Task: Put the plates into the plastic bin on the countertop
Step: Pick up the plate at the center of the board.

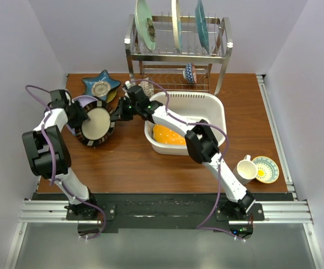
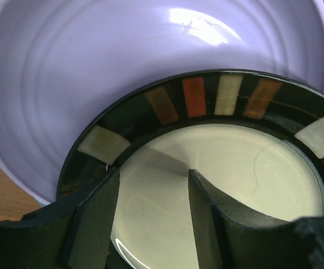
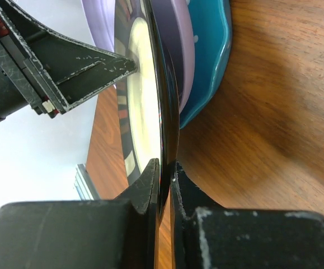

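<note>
Top view: the amber patterned plate [image 1: 96, 124], dark rim and cream middle, sits between the left gripper [image 1: 82, 115] and the right gripper [image 1: 118, 110]. The plastic bin [image 1: 217, 106] is to the right of the right fingers, apart from the plate.

Left wrist: the fingers [image 2: 94, 224] are spread apart over the cream centre. The lavender plate [image 2: 94, 67] lies beyond them, edges cut off.

Right wrist: the fingers pinch the plate's rim, seen edge-on. Reddish wood countertop [image 3: 273, 112], white walls.

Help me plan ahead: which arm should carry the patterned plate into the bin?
Right: the right gripper clamps the rim of the plate, and the bin sits on its side; the left gripper is open.
</note>
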Robot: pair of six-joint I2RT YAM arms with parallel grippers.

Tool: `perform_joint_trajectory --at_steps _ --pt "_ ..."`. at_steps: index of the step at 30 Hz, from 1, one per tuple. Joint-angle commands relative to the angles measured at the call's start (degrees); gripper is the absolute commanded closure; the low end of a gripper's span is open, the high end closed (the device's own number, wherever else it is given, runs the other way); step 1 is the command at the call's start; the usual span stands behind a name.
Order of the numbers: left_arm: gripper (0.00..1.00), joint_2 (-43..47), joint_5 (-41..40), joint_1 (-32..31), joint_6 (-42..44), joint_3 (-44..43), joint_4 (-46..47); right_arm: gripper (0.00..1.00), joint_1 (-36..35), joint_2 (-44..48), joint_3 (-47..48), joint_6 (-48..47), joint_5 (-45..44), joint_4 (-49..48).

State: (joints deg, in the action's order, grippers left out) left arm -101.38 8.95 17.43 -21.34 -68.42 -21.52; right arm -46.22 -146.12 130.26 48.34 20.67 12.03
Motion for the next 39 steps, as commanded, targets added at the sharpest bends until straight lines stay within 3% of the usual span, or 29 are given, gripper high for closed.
perform_joint_trajectory --at_steps 1,6,12,16,24,27,39 --pt "0.42 0.0 2.6 -1.0 1.3 1.2 -1.2 1.0 -0.5 3.0 -0.2 -0.8 3.1 -3.9" --pt "0.38 5.2 6.2 -0.9 1.7 3.5 3.8 1.0 -0.4 5.2 -2.6 -1.2 2.4 -4.7" --pt "0.24 14.1 12.1 -1.0 1.7 8.6 13.1 1.0 -0.4 6.9 -4.4 -1.8 1.7 -4.9" --pt "0.16 18.2 13.8 -0.9 1.7 10.9 16.8 1.0 0.0 7.7 -5.5 -1.8 1.6 -5.4" --pt "0.11 23.1 14.9 -0.6 1.1 13.8 20.7 1.0 0.6 9.6 -8.4 -1.7 1.5 -6.7" --pt "0.01 24.1 14.2 -0.6 1.0 14.7 22.6 1.0 1.0 10.7 -9.7 -1.7 1.7 -7.5" --pt "0.0 24.7 13.8 -0.4 0.8 15.1 23.3 1.0 2.0 14.5 -13.9 1.2 3.8 -11.8"
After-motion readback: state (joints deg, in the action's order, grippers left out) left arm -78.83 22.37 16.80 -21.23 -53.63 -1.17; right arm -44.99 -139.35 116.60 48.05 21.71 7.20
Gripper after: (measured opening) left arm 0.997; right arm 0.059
